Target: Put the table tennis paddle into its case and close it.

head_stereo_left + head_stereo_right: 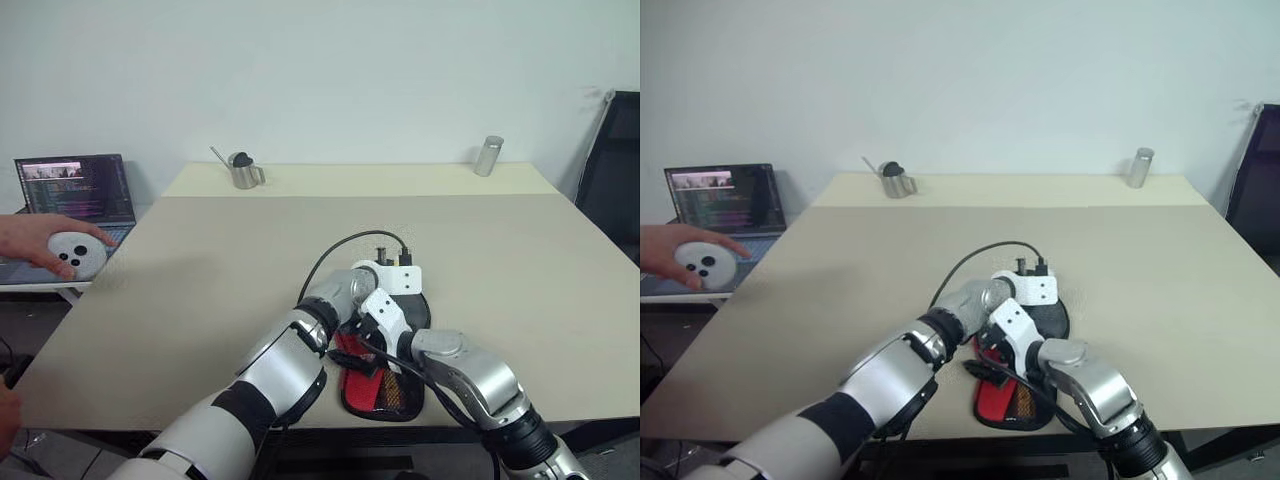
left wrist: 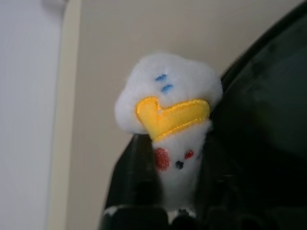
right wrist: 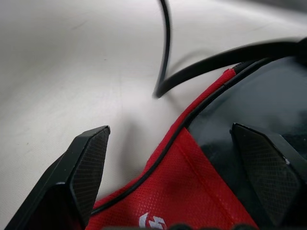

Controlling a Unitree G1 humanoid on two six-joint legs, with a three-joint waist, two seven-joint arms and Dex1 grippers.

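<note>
**Closing the case: grip on the zipper pull.**
- The table (image 1: 200, 280) spans the head view.
- The case (image 1: 365, 395) lies flat at lower centre of that view, close to the near edge, under both arms. Its red panel faces up.
- The paddle cannot be told apart from the case. A red-and-yellow striped patch at the case's near end may be its handle, so it is judged to be inside already.
- The right gripper (image 3: 170, 128) hovers low over the seam where the red panel meets the black. Its jaws are wide apart and hold nothing.
- A black cable (image 3: 165, 52) loops across the table just beyond it.
- The left gripper (image 2: 178, 191) has a small white plush charm (image 2: 168, 100) with a yellow patch between its fingers, beside the case's black edge. Whether the jaws clamp the charm cannot be told.
- The charm is probably the zipper pull.

To close the case well:
- Take the charm low, near its root, so it does not slip out.
- Press the right gripper onto the case to keep it from sliding.
- Draw the zipper along the curved edge, not upward.
- Keep the cable out of the zipper's path.
</note>
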